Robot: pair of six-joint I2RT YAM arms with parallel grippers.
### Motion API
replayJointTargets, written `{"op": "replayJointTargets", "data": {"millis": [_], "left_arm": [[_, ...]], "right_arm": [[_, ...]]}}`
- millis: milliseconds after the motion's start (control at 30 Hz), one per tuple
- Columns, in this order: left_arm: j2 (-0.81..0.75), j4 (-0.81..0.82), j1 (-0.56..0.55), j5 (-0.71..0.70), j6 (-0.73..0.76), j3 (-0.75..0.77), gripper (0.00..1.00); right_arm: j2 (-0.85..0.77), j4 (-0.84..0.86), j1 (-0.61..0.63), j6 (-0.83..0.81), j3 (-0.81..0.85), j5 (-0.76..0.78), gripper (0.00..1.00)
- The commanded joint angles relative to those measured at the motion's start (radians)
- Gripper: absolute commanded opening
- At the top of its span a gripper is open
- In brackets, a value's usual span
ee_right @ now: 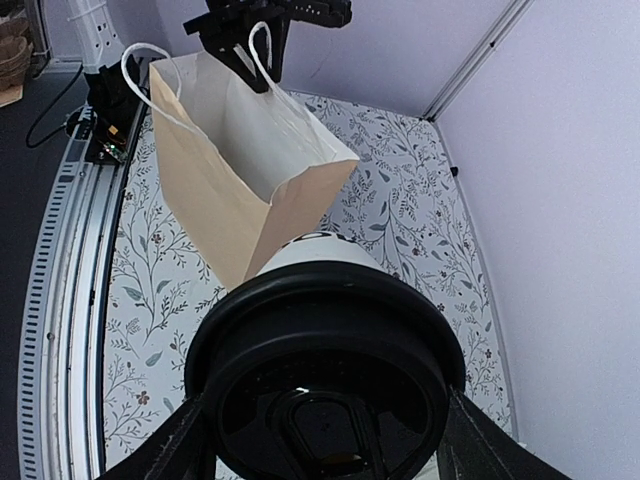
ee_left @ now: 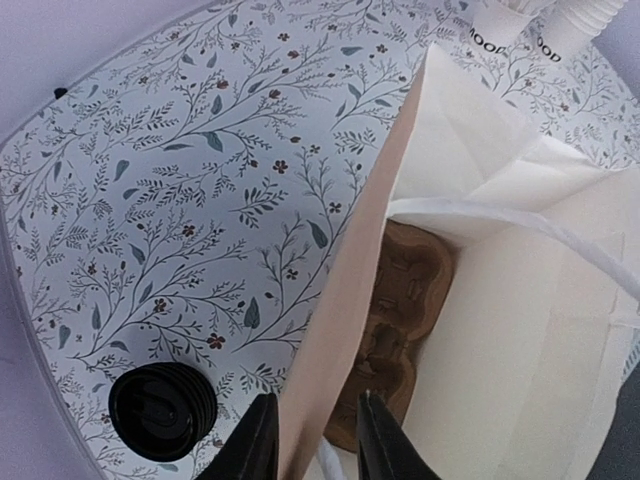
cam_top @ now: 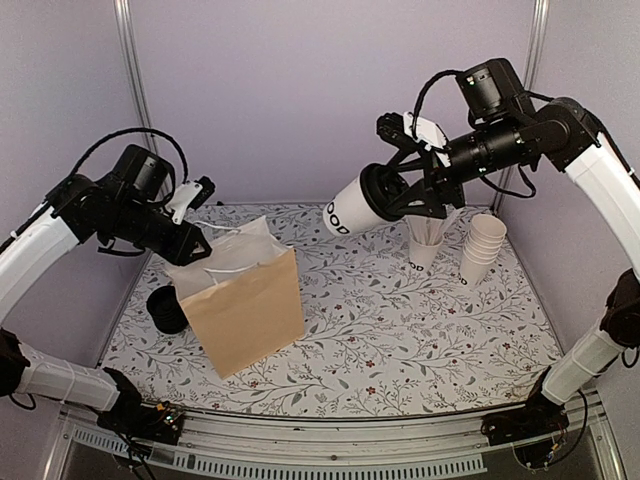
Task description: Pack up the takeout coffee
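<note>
**Right arm carrying a lidded coffee toward the open bag**

The black lid (ee_right: 325, 400) is filling the right wrist view, nearest the lens. The right gripper (ee_right: 330, 445) is clamping the held coffee cup (cam_top: 352, 207) by its sides, tipped far off upright, in the air above the table (cam_top: 400, 330). The brown paper bag (cam_top: 250, 310) is standing at 8 o'clock from it, mouth open. The left gripper (ee_left: 315, 440) is straddling the bag's wall, jaws narrow, one finger each side; cannot tell whether they are pinching it. A stack of black lids is sitting on the table just beside the bag, at its 9 o'clock.

Judgement: the held cup needs righting before it is lowered, and it should be aimed at a free pocket of the carrier tray (ee_left: 400, 300) low inside the bag. The left arm should be holding the wall back, keeping the mouth wide.

Unclear: the tray is showing only in part, so its free pockets are uncertain. The right fingertips are running off the frame bottom. In the top view the lid stack's right edge is hiding behind the bag.
</note>
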Motion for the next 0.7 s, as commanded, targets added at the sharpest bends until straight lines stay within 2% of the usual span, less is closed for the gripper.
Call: {"op": "replayJointTargets", "data": {"millis": [0, 233, 467, 667], "left_arm": [[0.020, 0.024, 0.012, 0.126, 0.040, 0.027, 0.20], [0.089, 0.053, -0.058, 0.196, 0.003, 0.084, 0.00], [0.127, 0.087, -0.189, 0.167, -0.052, 0.112, 0.00], [0.159, 0.118, -0.284, 0.156, -0.077, 0.122, 0.00]], "right_arm": [[-0.051, 0.082, 0.007, 0.001, 0.033, -0.064, 0.36], [-0.059, 0.153, 0.041, -0.032, 0.038, -0.096, 0.31], [-0.031, 0.165, 0.176, -0.076, 0.039, -0.022, 0.30], [-0.017, 0.128, 0.305, -0.145, -0.020, 0.106, 0.28]]}}
